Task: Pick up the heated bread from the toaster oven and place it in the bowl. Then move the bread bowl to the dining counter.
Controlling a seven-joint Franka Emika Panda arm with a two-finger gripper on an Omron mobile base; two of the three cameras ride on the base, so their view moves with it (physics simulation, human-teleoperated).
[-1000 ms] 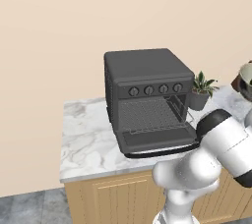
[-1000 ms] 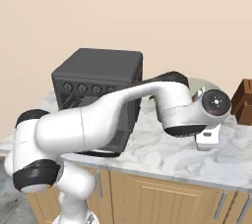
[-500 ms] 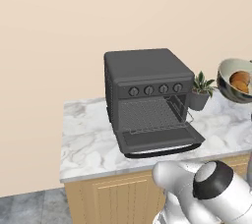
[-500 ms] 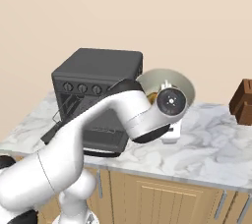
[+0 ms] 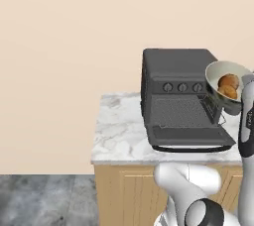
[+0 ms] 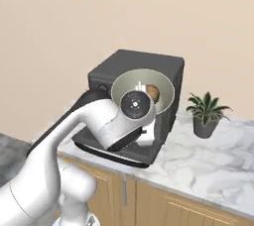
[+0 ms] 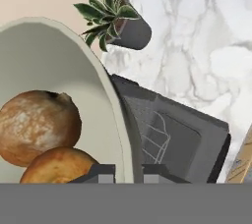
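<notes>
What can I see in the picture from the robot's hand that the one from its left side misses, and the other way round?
Hand view alone: a potted plant on the marble, and the hand shut on the bowl's rim. Left base view alone: the toaster oven's knobs. Both: the bowl holding two buns, the toaster oven with its door down, and the marble counter.

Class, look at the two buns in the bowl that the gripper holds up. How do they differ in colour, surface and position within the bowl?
In the hand view, the upper bun is brown with pale, floury patches, while the lower bun is smooth and golden-orange. The upper bun shows almost whole; the lower bun is partly hidden by the gripper. Both are round, touch each other and lie inside the cream-white bowl, whose rim sits in the shut gripper.
</notes>
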